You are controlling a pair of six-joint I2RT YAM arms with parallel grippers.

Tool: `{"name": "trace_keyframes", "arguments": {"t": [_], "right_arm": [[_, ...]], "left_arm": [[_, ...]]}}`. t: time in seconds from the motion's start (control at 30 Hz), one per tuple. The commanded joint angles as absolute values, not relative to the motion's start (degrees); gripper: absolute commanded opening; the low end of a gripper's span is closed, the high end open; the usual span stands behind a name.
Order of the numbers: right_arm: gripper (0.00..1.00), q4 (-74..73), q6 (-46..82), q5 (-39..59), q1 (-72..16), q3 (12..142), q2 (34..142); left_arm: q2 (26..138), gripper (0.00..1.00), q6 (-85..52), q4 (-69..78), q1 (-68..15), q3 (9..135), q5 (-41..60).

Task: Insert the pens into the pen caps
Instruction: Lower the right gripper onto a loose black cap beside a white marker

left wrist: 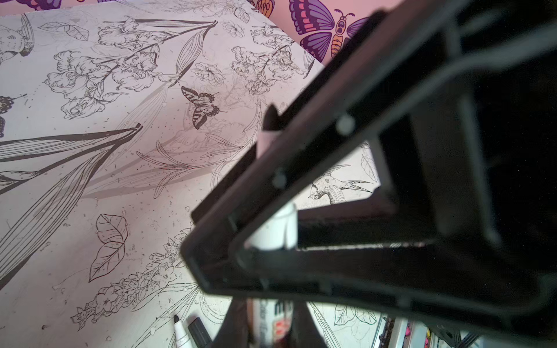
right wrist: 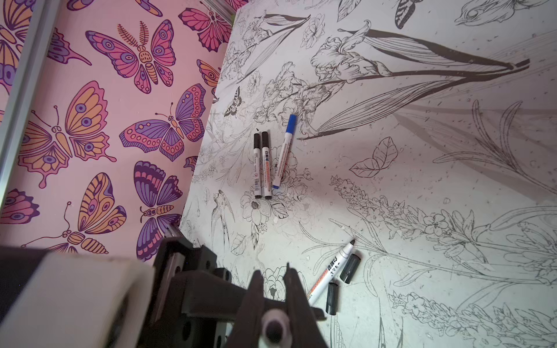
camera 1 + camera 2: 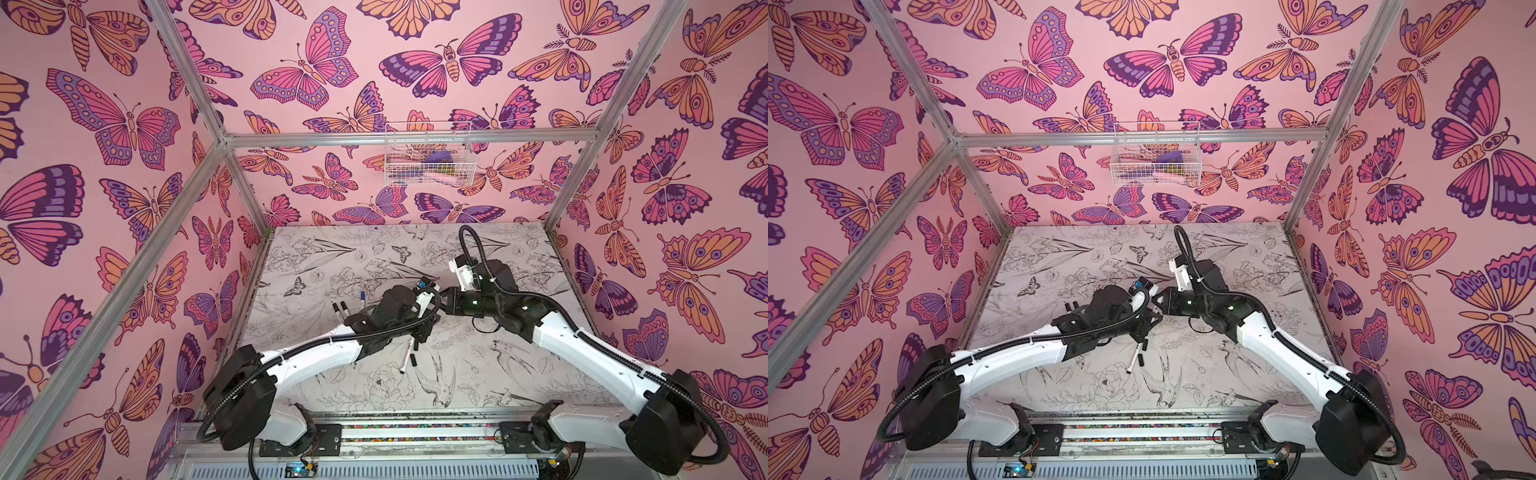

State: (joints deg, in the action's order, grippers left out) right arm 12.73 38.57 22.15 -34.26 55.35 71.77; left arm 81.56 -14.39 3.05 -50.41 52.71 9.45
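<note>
Though three capped pens (image 2: 265, 165) lie together on the tabletop (image 2: 437, 135), two remain: an uncapped pen (image 2: 331, 271) beside two loose black caps (image 2: 349, 268), and another pen (image 1: 277, 226) clenched in the left fingers (image 1: 346, 232). The right fingers (image 2: 256, 295), nearly together, grip that same pen.

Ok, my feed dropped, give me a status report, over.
Left hand, right hand both shut on one uncapped pen. Spare pen, two loose caps on table. Nothing in the way.
</note>
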Motion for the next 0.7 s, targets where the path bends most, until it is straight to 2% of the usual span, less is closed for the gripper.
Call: {"name": "trace_keyframes", "arguments": {"t": [0.0, 0.07, 0.13, 0.23, 0.47, 0.67], "right_arm": [[0.32, 13.7, 37.0, 21.9, -34.5, 55.7, 69.5], [0.42, 14.3, 36.3, 18.9, -34.4, 55.9, 67.5], [0.48, 13.9, 35.7, 16.3, -34.1, 55.5, 65.2], [0.53, 14.8, 34.1, 14.2, -33.9, 55.2, 62.5], [0.52, 19.8, 29.4, 18.1, -35.6, 54.9, 66.5], [0.50, 24.3, 23.8, 19.5, -42.9, 55.8, 77.4]], "left_arm": [[80.5, 0.00, -15.5, 5.9, -49.3, 53.1, 10.1], [79.9, 0.00, -16.8, 7.1, -48.3, 51.1, 10.3], [79.2, 0.00, -18.2, 8.0, -47.4, 49.0, 10.7], [77.9, 0.00, -20.0, 8.1, -46.3, 46.2, 9.9], [71.2, 0.00, -22.6, 8.7, -43.7, 39.8, 7.0], [65.8, 0.00, -27.7, 2.0, -41.1, 36.8, -7.6]]}}
